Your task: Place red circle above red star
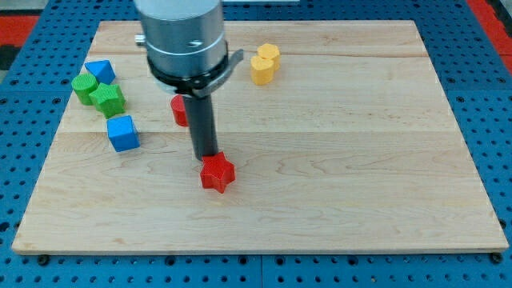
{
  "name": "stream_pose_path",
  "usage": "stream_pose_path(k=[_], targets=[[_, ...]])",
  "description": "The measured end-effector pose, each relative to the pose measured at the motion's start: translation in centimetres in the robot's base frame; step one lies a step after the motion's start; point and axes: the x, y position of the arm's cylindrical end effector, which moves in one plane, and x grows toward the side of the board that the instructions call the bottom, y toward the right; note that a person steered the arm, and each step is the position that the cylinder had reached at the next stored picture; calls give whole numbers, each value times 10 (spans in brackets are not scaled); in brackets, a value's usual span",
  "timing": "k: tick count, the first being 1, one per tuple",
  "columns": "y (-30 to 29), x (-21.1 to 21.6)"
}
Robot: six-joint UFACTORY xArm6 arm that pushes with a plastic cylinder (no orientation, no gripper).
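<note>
The red star (217,174) lies on the wooden board (336,160) a little left of centre. The red circle (179,110) stands above it and to its left, partly hidden behind my rod. My tip (206,155) rests just above the red star's top edge, touching or nearly touching it, and below and right of the red circle.
Two yellow blocks (264,64) sit close together near the view's top, right of the rod. At the view's left are two green blocks (99,93), a blue block (101,71) above them and a blue cube (123,133) below them.
</note>
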Motion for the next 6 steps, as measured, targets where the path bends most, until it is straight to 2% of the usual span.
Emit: stream_pose_path(k=[2,3,4,5,6], targets=[[-71,-47],[-54,-101],[-37,-97],[0,-75],[13,-78]])
